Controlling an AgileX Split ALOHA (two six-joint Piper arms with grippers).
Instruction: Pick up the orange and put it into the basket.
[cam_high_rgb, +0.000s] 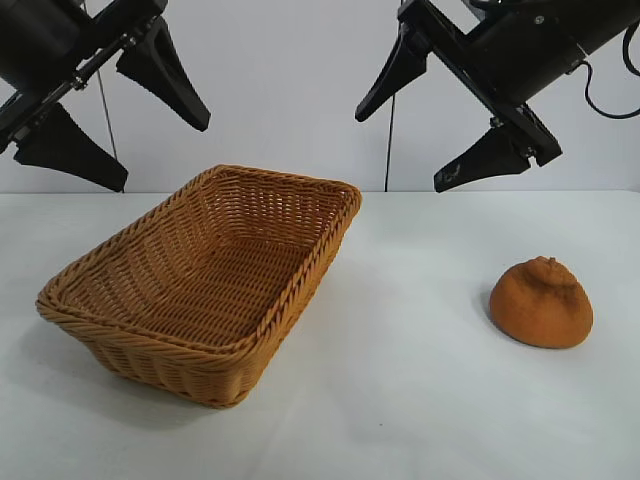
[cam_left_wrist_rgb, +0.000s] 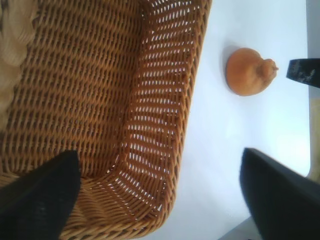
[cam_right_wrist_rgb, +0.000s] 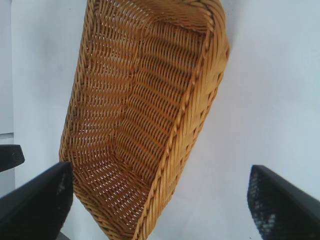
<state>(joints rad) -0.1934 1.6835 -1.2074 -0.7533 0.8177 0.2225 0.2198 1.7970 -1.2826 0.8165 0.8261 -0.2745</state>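
Exterior view: orange (cam_high_rgb: 541, 303) sits on the table (cam_high_rgb: 420, 400) at lower right of frame, well apart from the basket (cam_high_rgb: 205, 285) at centre-left. Basket holds nothing. Left gripper (cam_high_rgb: 110, 110) hangs at upper left above the basket's far side, jaws spread wide, nothing held. Right gripper (cam_high_rgb: 445, 115) hangs at upper right, also wide open and carrying nothing, above and behind the orange. Judged step: pick not yet begun. Next move likely calls for the left gripper to descend over the basket and straddle its left rim before closing.

Left wrist view: basket fills left and centre of frame; orange (cam_left_wrist_rgb: 248, 71) at upper right, clear of the rim. Skin dull orange-brown, matte, with a wrinkled knob at one end.

Right wrist view: only the basket (cam_right_wrist_rgb: 145, 120) and bare table; orange not in frame. Black fingertips (cam_right_wrist_rgb: 280, 205) at the lower corners, far apart.
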